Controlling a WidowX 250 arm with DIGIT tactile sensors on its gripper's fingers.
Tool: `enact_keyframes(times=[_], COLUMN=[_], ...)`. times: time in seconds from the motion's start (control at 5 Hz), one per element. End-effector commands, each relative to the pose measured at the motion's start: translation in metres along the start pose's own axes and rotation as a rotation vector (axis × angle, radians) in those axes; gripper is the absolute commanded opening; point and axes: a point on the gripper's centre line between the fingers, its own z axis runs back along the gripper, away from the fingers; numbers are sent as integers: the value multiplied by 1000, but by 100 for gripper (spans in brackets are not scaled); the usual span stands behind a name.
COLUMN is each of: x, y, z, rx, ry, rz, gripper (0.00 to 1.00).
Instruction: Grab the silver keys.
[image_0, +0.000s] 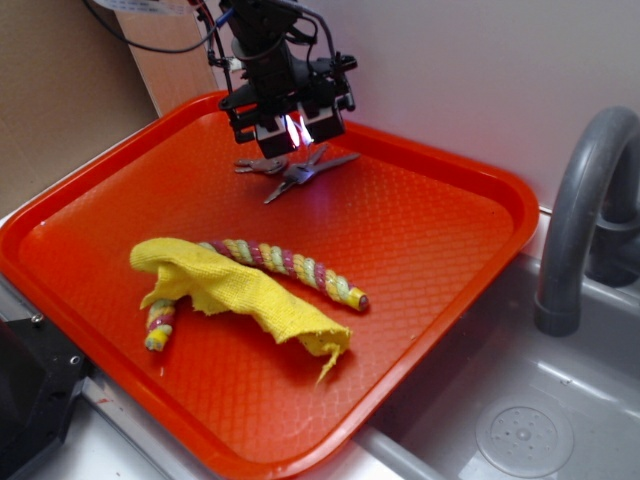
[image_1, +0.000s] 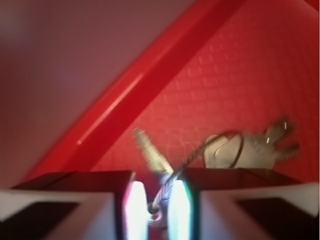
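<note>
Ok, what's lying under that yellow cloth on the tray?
A striped rope runs under the yellow cloth; both ends stick out, its middle is covered. Anything else beneath is hidden.

open red tray floor (image_0: 420, 240) lies right of the silver keys (image_0: 296, 170); the raised back rim (image_1: 125, 100) crowds them, rope (image_0: 290, 265) and yellow cloth (image_0: 235, 290) block the front.

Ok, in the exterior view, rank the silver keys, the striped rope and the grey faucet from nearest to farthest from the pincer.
1. Silver keys: directly under the pincer, at the tray's back.
2. Striped rope: mid-tray, toward the front, partly under the yellow cloth.
3. Grey faucet: off the tray, far right by the sink.
</note>
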Motion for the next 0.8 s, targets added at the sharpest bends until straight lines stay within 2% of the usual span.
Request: enact_keyframes(times=[0.0, 0.2, 0.4, 0.6], x=[4, 6, 9, 11], y=[-3, 1, 10, 19], z=[3, 9, 32, 65], rx=[-23, -33, -71, -110], ry=[-35, -26, -8, 12], rz=[-13, -21, -50, -182], gripper=[0, 0, 0, 0])
